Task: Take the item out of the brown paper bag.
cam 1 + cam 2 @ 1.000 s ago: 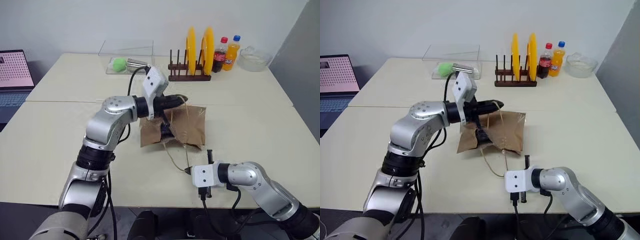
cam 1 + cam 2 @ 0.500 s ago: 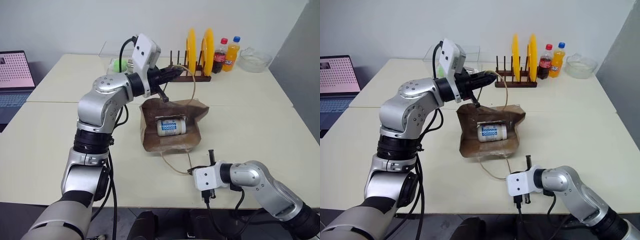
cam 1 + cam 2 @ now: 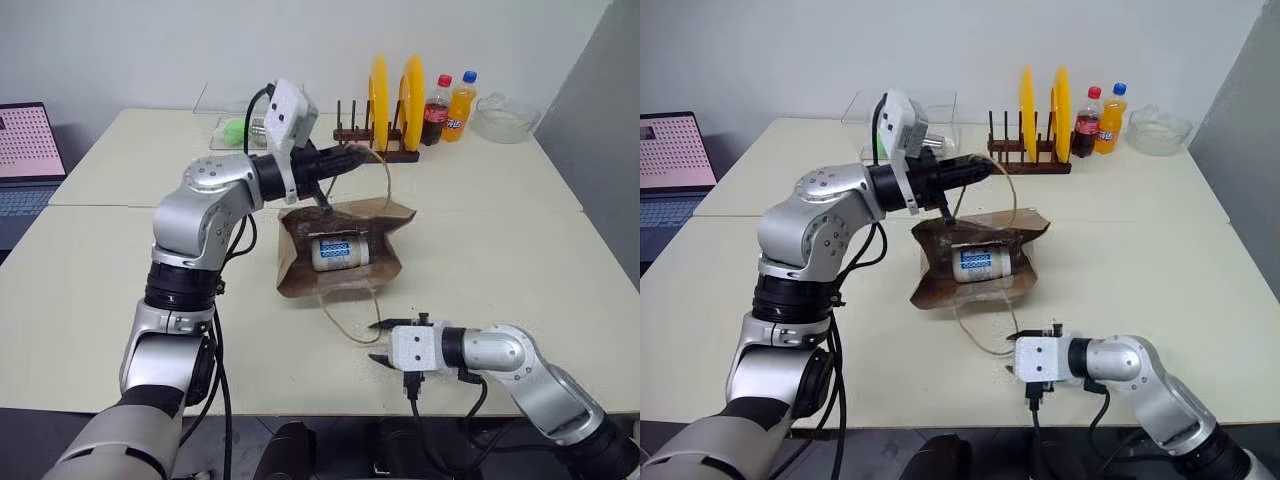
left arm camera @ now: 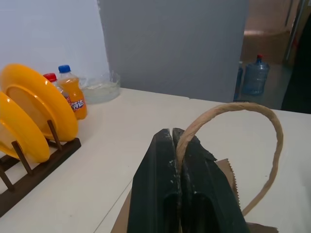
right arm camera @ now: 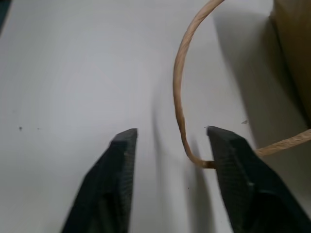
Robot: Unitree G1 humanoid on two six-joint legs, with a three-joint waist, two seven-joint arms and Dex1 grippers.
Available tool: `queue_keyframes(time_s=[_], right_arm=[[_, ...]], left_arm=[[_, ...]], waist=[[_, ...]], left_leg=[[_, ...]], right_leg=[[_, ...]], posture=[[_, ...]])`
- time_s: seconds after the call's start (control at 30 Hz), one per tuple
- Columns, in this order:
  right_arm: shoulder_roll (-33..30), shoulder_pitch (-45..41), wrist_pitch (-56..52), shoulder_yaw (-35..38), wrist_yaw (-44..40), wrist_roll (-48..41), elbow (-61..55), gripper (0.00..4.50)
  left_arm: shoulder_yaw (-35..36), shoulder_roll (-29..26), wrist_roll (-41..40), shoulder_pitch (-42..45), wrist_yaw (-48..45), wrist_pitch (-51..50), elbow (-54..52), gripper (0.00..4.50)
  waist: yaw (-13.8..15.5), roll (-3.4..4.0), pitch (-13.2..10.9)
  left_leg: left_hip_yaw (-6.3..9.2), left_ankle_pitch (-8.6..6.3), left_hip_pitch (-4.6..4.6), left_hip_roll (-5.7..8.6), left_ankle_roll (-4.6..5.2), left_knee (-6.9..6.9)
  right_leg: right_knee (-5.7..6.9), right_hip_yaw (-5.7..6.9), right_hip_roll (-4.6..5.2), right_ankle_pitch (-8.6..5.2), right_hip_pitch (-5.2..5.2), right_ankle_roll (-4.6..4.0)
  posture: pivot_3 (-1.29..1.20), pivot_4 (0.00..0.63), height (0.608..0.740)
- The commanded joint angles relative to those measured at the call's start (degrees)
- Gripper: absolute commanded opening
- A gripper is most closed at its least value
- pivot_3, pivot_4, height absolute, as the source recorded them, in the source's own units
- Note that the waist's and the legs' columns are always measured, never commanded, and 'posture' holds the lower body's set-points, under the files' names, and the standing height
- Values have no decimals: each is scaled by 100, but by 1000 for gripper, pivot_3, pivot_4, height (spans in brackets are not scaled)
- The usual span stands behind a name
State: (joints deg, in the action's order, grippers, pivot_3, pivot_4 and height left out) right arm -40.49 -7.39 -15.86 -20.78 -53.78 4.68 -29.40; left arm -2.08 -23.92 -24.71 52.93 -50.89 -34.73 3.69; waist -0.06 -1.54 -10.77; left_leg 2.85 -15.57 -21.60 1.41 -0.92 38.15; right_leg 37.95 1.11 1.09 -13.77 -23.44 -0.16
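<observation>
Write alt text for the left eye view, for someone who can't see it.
The left tool, shut on a thin tan loop handle, holds open a creased brown paper bag on a cream table, exposing a small whitish jar with blue markings inside. The right tool sits open beside the bag's other loop handle.

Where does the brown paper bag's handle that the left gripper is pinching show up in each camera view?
Left eye view: upper handle arcs from the left gripper down to the brown paper bag.
Right eye view: the same arc, above the bag's mouth.
Left wrist view: tan loop rising from between the shut fingers.
Right wrist view: the loop there is the bag's other handle.
Shared landmark: yellow plates.
</observation>
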Motion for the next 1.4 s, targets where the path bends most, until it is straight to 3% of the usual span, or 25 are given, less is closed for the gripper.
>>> queue_keyframes(time_s=[0.03, 0.2, 0.3, 0.47, 0.67, 0.73, 0.9, 1.4], right_arm=[[-381, 131, -873, 951, -473, -1153, -968, 2773], [-687, -143, -2300, 2220, -615, -2896, -1554, 2773], [-391, -899, -2790, 2342, -173, -3401, -1462, 2773], [401, -2544, -2983, 902, 862, -2393, -700, 2773], [738, -3633, -2438, -665, 948, -1133, 491, 2773], [847, -3776, -2256, -937, 1002, -820, 902, 2773], [867, -3895, -1837, -1326, 945, -122, 1341, 4372], [1539, -4658, -884, -2469, 599, 1772, 3320, 4442]], left_arm=[[43, -104, -111, -17, -139, 53, -343, 0], [72, -99, -119, -27, -175, 60, -326, 0], [137, -94, -173, 10, -194, 43, -286, 0], [288, -108, -395, 149, -252, -28, -212, 0], [361, -169, -441, 212, -242, 12, -141, 0], [398, -164, -445, 219, -199, 16, -143, 0], [419, -194, -471, 171, -180, 0, -223, 0], [377, -160, -450, 132, -184, 108, -224, 0]], waist=[[3, 0, 0], [10, -1, -1], [-23, -1, -1], [-40, 1, -2], [-8, 1, -2], [-4, 1, -2], [-10, 1, -2], [-63, 1, -2]], left_leg=[[1, 0, -1, 0, 0, 0], [4, -11, -4, 0, 19, 1], [-1, -14, 1, -2, 25, 0], [1, -13, 4, -4, 24, -9], [-9, 1, -44, 4, 1, 1], [-11, 1, -52, 5, 1, 3], [-13, 1, -54, 5, 1, 0], [-14, 2, -44, 1, 2, 4]], right_leg=[[-1, 0, 0, 0, 0, 0], [0, 3, 0, 0, -1, 0], [3, -1, -1, 0, -2, 0], [9, 0, -3, 0, -8, -1], [9, -9, 3, 19, -53, -32], [8, -10, 6, 20, -59, -32], [11, -12, 5, 20, -65, -33], [26, -15, -1, 21, -64, -34]], posture=[[0, 150, 740], [0, 150, 740], [0, 150, 740], [0, 150, 740], [0, 150, 740], [0, 150, 740], [0, 150, 740], [0, 150, 740]])
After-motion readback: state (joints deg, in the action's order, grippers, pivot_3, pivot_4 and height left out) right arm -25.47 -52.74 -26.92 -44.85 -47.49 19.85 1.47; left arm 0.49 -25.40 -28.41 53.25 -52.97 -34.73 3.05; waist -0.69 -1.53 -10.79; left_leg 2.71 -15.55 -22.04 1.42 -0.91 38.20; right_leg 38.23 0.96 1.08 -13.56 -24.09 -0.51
